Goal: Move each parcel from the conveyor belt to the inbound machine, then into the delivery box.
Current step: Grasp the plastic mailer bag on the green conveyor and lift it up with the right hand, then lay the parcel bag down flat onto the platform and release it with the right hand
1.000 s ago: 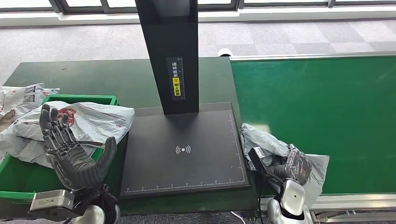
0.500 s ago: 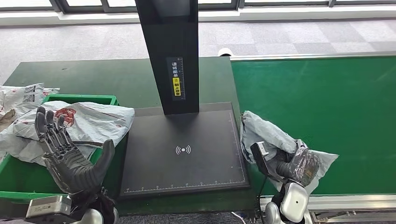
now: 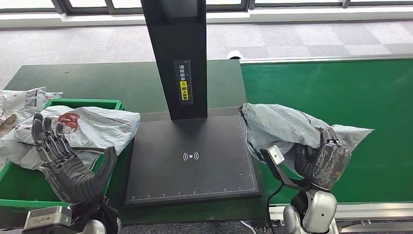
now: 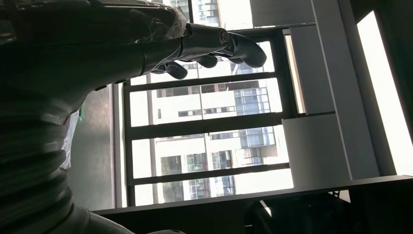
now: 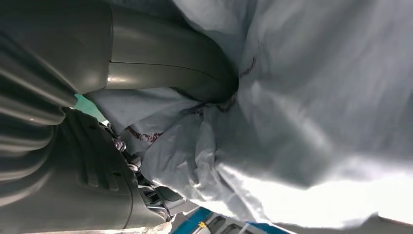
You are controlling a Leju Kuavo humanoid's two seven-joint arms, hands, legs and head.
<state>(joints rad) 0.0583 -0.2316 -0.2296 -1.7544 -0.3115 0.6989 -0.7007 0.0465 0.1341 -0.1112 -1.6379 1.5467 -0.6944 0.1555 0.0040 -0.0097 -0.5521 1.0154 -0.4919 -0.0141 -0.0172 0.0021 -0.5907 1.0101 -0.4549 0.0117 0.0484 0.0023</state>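
Head view: right hand (image 3: pixel 325 163) fingers clamp one grey parcel (image 3: pixel 282 127); left hand (image 3: pixel 65 161) fingers apart.

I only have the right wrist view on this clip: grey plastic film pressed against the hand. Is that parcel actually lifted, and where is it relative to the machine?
Observer: In the head view the right hand grips the grey parcel and holds it raised above the green conveyor belt.
Operator: Has it reached the scanner yet?
Observer: Partly. The parcel's near edge hangs over the right edge of the black inbound machine; most of it is over the belt.
Operator: And the other hand?
Observer: The left hand is spread with nothing in it, over the green delivery box, where a white parcel already lies.
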